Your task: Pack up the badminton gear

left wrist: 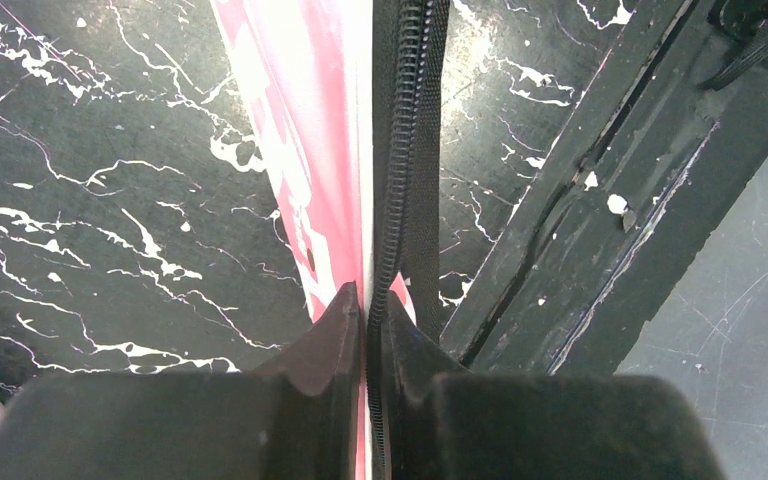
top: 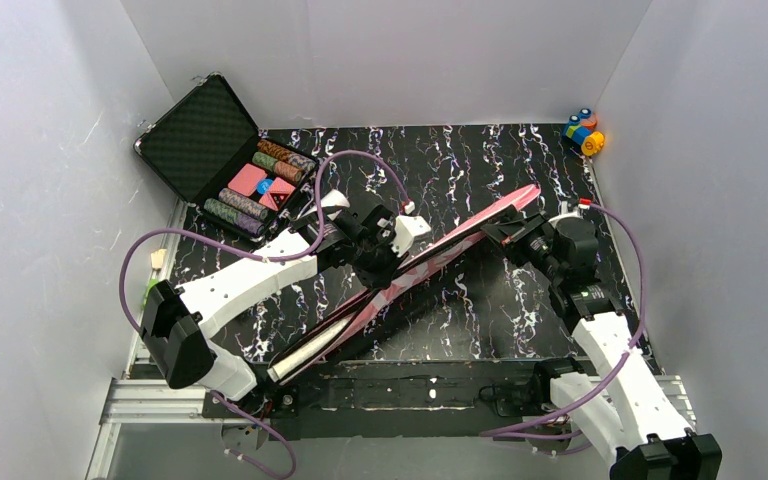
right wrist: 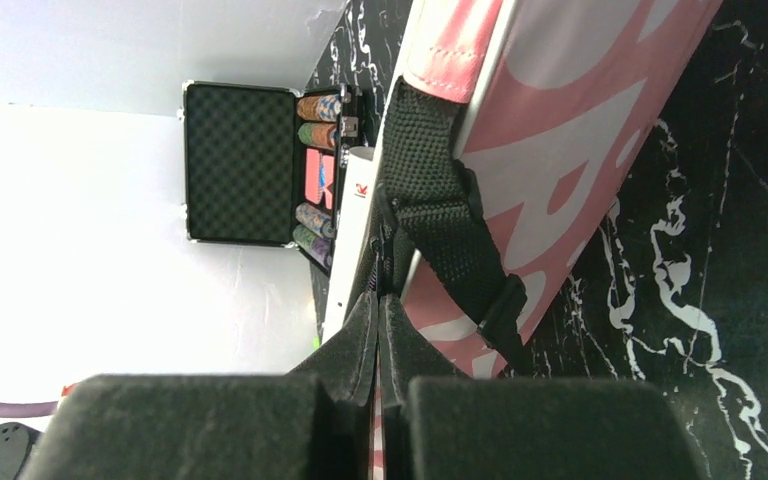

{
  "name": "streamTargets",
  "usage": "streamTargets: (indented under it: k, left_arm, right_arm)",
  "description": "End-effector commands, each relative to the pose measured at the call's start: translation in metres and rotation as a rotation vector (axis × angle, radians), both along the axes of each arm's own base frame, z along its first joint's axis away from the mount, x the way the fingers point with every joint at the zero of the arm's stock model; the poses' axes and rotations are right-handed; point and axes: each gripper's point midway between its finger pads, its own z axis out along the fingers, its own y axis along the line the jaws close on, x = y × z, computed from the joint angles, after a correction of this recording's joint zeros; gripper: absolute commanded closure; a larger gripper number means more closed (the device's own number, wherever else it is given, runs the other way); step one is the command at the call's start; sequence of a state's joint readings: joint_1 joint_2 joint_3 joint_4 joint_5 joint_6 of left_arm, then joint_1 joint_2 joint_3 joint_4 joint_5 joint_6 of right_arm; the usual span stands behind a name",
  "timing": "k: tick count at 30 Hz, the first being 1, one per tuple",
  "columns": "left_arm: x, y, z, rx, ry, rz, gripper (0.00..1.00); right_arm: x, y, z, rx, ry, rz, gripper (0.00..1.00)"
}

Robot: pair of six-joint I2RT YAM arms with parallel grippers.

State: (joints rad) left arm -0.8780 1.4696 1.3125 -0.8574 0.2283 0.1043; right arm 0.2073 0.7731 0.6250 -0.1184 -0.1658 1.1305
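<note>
The pink racket-shaped bag [top: 460, 238] stands on its edge, running diagonally across the black marbled table from near left to far right. My left gripper [top: 385, 262] is shut on the bag's black zipper edge [left wrist: 400, 150] near its middle; the wrist view shows the left gripper [left wrist: 368, 295] pinching that seam. My right gripper [top: 505, 232] is shut on the bag's edge at the wide far end, next to a black strap [right wrist: 450, 220], with the right gripper [right wrist: 378, 298] showing pink between its fingers. A long white piece [top: 305, 352] shows at the bag's near end. Rackets and shuttlecock are hidden.
An open black case [top: 230, 160] with striped chips sits at the back left. A small coloured toy [top: 585, 130] lies in the back right corner. A black rail [top: 410, 385] runs along the near edge. White walls close in on three sides.
</note>
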Motion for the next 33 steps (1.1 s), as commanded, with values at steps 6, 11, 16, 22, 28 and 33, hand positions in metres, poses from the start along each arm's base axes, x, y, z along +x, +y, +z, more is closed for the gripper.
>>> streamTargets:
  k: [6, 11, 16, 22, 28, 33]
  left_arm:
    - [0.008, -0.012, 0.031, -0.103, -0.062, -0.006, 1.0]
    - [0.01, -0.013, 0.03, -0.098, -0.058, -0.006, 1.0]
    - [0.013, -0.015, 0.032, -0.1, -0.068, -0.005, 1.0]
    - [0.015, -0.016, 0.036, -0.1, -0.075, -0.004, 1.0]
    - [0.02, -0.016, 0.043, -0.108, -0.1, 0.005, 1.0]
    - [0.021, -0.015, 0.044, -0.109, -0.108, 0.007, 1.0]
  right_arm:
    - [-0.013, 0.022, 0.0, 0.127, 0.007, 0.105, 0.99]
    - [-0.015, 0.024, 0.009, 0.135, -0.009, 0.125, 0.99]
    - [-0.02, 0.04, 0.012, 0.195, 0.002, 0.213, 0.99]
    - [-0.039, 0.104, 0.029, 0.185, -0.007, 0.486, 0.99]
    - [-0.076, 0.168, 0.027, 0.191, 0.047, 0.718, 0.99]
    - [-0.095, 0.19, 0.027, 0.213, 0.074, 0.805, 0.99]
